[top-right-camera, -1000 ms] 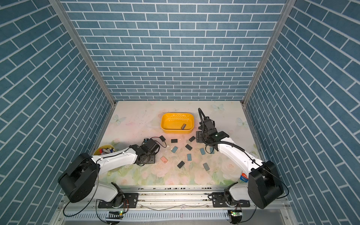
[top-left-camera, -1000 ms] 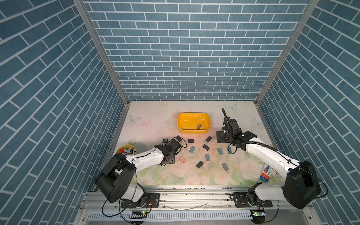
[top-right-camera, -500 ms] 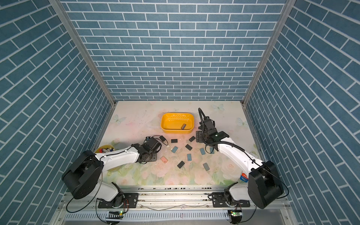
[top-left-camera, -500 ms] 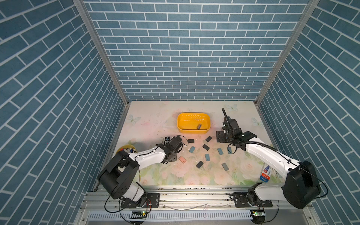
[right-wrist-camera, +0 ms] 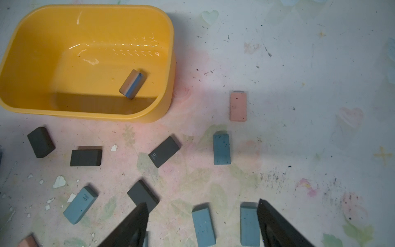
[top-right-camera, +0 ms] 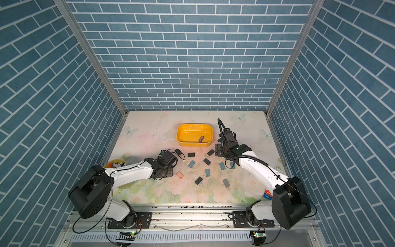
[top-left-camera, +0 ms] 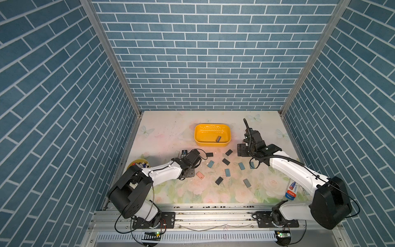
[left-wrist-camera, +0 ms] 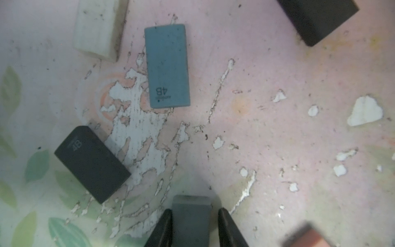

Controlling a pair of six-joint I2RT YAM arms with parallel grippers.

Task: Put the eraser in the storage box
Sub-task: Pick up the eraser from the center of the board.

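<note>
One grey eraser lies inside the left gripper, whether clamped I cannot tell; right gripper open.

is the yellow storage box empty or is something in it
Not empty. One grey eraser lies on the floor of the storage box, close to a corner; the rest of the floor is bare.

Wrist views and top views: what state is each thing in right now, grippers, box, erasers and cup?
left gripper, jaws either side of a grey-blue eraser, clamping unclear.
right gripper, open, holding nothing.
storage box, upright, open-topped.
striped eraser, inside the storage box, on its floor.
loose erasers, lying outside the storage box.
pen cup, upright, filled.
</note>
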